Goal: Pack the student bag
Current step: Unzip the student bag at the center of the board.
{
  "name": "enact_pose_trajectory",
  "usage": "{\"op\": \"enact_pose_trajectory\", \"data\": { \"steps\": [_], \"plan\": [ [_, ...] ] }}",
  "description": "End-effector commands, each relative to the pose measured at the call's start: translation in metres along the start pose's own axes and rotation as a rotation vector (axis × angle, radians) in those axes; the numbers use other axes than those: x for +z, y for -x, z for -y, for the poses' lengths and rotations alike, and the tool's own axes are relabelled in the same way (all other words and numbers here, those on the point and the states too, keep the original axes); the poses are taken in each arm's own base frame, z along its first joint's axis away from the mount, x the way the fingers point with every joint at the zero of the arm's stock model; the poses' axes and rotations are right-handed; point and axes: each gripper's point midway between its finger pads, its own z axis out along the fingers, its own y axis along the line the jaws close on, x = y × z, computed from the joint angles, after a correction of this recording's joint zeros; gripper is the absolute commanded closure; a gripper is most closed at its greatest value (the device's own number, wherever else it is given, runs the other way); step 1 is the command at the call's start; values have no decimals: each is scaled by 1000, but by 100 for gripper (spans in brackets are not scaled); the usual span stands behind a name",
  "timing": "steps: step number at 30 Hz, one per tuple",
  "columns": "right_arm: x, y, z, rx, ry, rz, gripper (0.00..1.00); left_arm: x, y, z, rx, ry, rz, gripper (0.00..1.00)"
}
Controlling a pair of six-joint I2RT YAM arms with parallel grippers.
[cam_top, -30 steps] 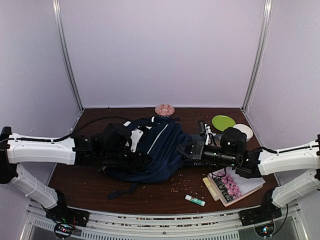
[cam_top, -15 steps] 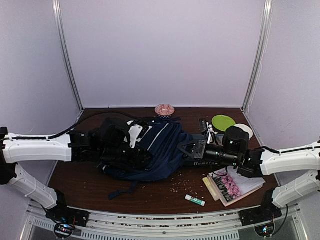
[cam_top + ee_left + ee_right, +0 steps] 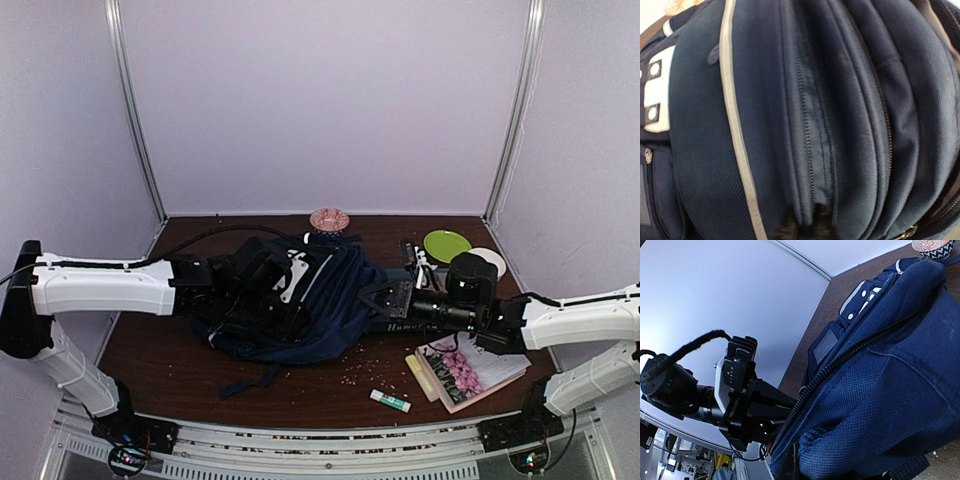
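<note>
While the left gripper (image 3: pixel 805 226) pinches a ridge of navy fabric between its closed fingertips, the right gripper (image 3: pixel 386 298) presses into the opposite side of the student bag (image 3: pixel 335 300). Its fingers are buried in cloth, so their grip cannot be told. The bag lies slumped at the middle of the worktop (image 3: pixel 160 350). A book (image 3: pixel 468 370) sits near the right edge, a glue stick (image 3: pixel 390 401) toward the near edge, and a green plate (image 3: pixel 446 244) by the far right corner.

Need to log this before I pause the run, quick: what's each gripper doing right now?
Left gripper: closed, pinching a fold of the student bag.
Right gripper: closed on the student bag's fabric, as far as its wrist view shows.
</note>
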Motion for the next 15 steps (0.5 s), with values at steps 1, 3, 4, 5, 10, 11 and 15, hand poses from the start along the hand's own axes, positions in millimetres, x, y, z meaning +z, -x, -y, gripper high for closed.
{"op": "enact_pose_trajectory", "data": {
  "steps": [1,3,4,5,10,11,15],
  "plan": [
    [-13,31,-27,-78,71,113,100,-16,23,-23,11,124,67,99],
    [-12,30,-17,-95,31,108,100,-30,37,-26,24,146,111,100],
    [-11,30,-11,-102,6,102,100,-37,45,-27,28,148,135,100],
    [-9,30,-4,-108,-24,97,100,-45,53,-28,29,150,162,100],
    [-2,24,29,-132,-158,57,100,-81,96,-31,-4,125,283,100],
    [0,22,35,-136,-183,49,100,-86,103,-30,-10,118,302,100],
    [1,17,50,-153,-249,25,85,-96,128,-24,-34,78,352,100]
  ]
}}
